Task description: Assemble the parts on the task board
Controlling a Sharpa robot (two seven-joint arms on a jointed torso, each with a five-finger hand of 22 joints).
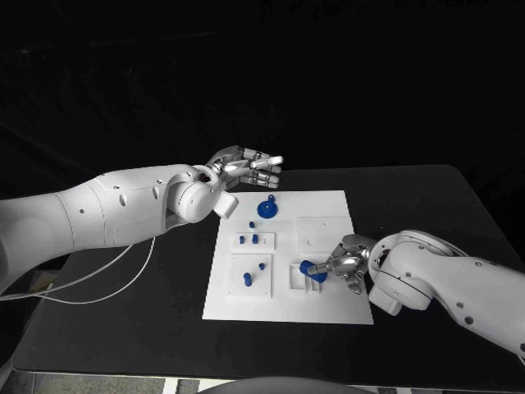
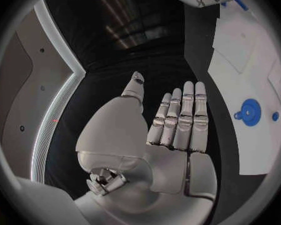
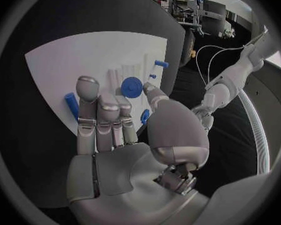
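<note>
Head view: my left hand [image 1: 248, 170] hovers, fingers apart and empty, off the task board's [image 1: 334, 305] far-left corner; my right hand [image 1: 340, 267] pinches a blue part [image 1: 311, 270] at its near-right recess.

Left wrist view: fingers straight, holding nothing; round blue part [image 2: 250, 112] lies on board.

Right wrist view: fingers curled above the board.

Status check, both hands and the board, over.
Left hand open, off the board's far corner. Right hand pinching a blue part at the near slot. Nothing blocking.
</note>
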